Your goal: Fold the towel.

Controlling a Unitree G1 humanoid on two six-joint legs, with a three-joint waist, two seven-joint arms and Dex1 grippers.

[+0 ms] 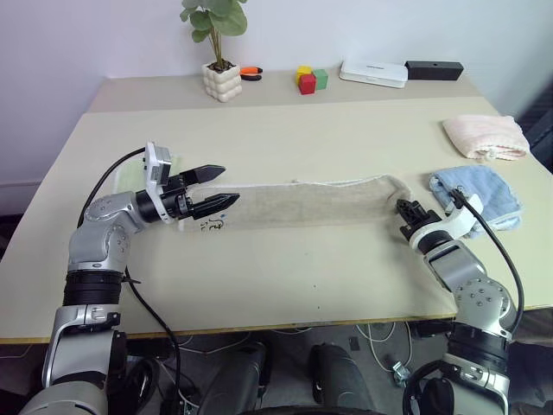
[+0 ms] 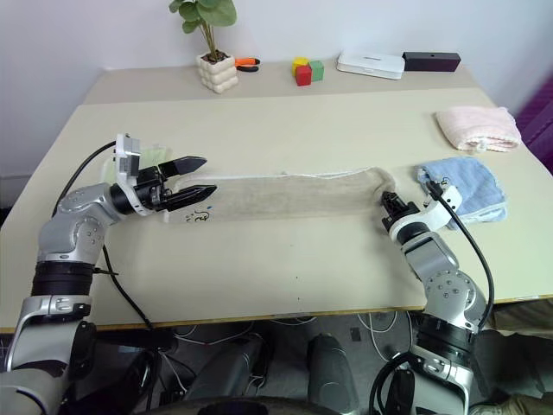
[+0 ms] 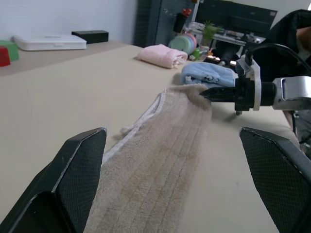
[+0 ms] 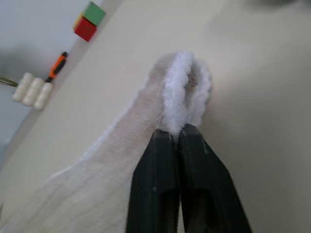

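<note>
The towel (image 1: 302, 203), beige-tan, lies across the middle of the table (image 1: 285, 277) as a long narrow strip running left to right. A small dark embroidered mark (image 1: 213, 226) shows near its left end. My left gripper (image 1: 230, 184) hovers just above that left end, pointing along the strip, open with nothing between its fingers (image 3: 73, 174). My right gripper (image 1: 403, 207) is at the strip's right end, shut on the towel's bunched edge (image 4: 182, 92). In the left wrist view the towel (image 3: 160, 160) stretches away toward the right gripper (image 3: 206, 94).
A blue cloth (image 1: 479, 194) lies just right of my right gripper and a pink folded towel (image 1: 484, 137) behind it. Something light green (image 1: 130, 177) sits under my left arm. A potted plant (image 1: 222, 79), coloured blocks (image 1: 311, 79), a white box (image 1: 373, 73) and a black box (image 1: 434, 69) line the back.
</note>
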